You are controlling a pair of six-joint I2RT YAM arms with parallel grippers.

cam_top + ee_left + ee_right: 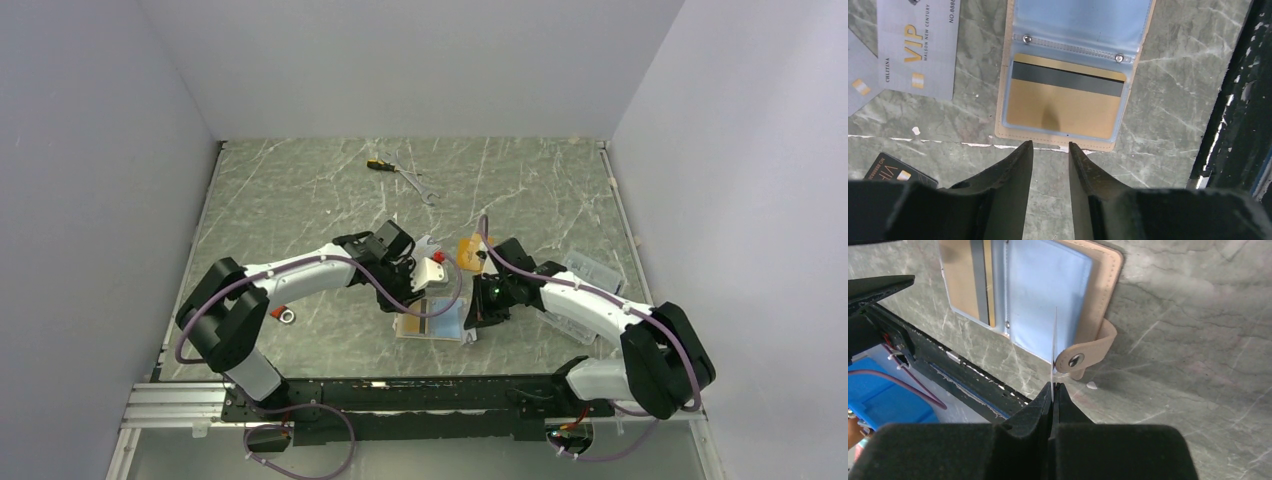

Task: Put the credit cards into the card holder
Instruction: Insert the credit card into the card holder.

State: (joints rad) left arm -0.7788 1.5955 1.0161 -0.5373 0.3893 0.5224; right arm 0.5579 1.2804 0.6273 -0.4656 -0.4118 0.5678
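The tan card holder (430,326) lies open on the marble table. In the left wrist view a gold-orange card (1063,107) with a dark stripe sits inside the clear sleeve of the card holder (1003,132). My left gripper (1050,145) is open and holds nothing, its tips just short of the holder's near edge. Two silver credit cards (918,45) (858,82) and a black one (895,170) lie flat on its left. My right gripper (1053,386) is shut on a thin silver credit card (1055,340), seen edge-on, standing up beside the snap tab (1083,357).
A clear plastic box (590,270) lies under the right arm. A flat orange piece (465,250) rests behind the holder. A wrench (420,185) and screwdriver (378,165) lie at the back. The black base rail (400,390) runs along the table's near edge.
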